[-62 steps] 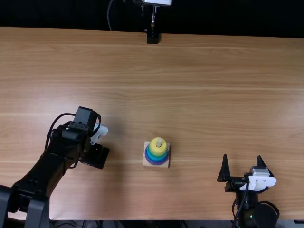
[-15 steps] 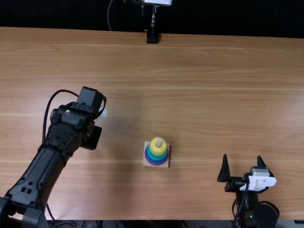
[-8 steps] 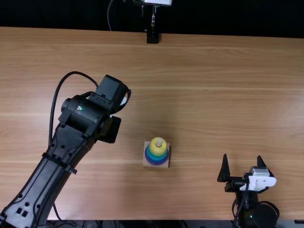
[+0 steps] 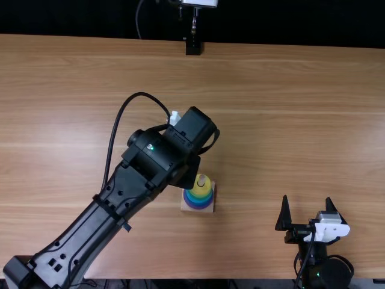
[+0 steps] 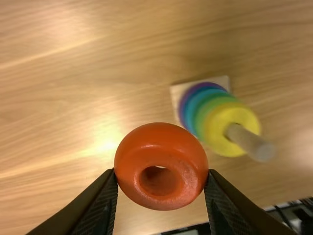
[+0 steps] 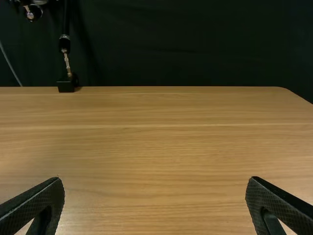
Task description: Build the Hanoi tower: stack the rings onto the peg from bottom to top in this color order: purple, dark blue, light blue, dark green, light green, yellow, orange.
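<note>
Orange ring (image 5: 160,142) is being judged light, stiff, smooth enough to slip, not fragile; opposite outer sides are being favoured for grip, hole clear, and are being pinched by the left tool (image 5: 162,171), opened ring-wide, above the surface (image 4: 289,120) near the peg (image 5: 247,141). Stack (image 4: 199,194) is standing toward the surface's near edge; right tool (image 4: 307,198) is being shown wide, empty, by the near right corner.
</note>
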